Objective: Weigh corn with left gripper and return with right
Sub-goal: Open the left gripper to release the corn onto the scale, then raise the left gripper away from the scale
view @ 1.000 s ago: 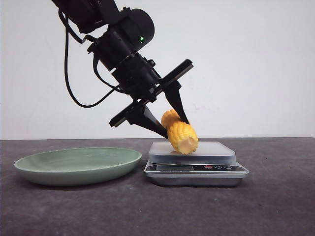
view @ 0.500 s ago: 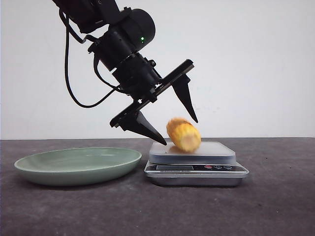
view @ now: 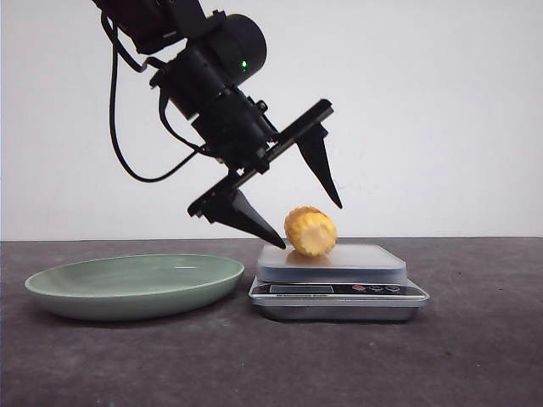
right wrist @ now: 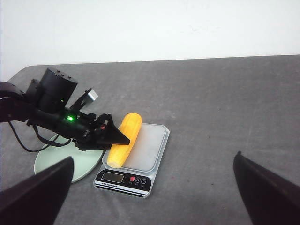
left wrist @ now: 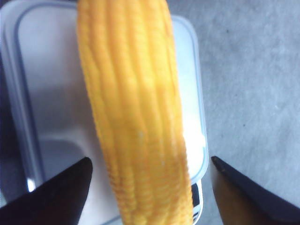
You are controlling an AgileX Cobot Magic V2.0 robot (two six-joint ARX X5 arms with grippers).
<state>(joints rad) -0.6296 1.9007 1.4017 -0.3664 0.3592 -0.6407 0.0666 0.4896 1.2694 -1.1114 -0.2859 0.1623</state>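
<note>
A: Our left tool (view: 307,226) gapes wide, empty; the corn (view: 310,231) lies on the kitchen scale (view: 339,288).

B: Firm, ribbed, probably rolls. We'd pinch mid-cob with the open right tool (right wrist: 154,187).

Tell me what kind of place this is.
Probably a lab or test bench, not a kitchen: a bare grey table against a blank white wall, with only a scale, a green plate and corn laid out.

Ribbed corn (view: 310,231), glossy scale (view: 338,291)
</note>
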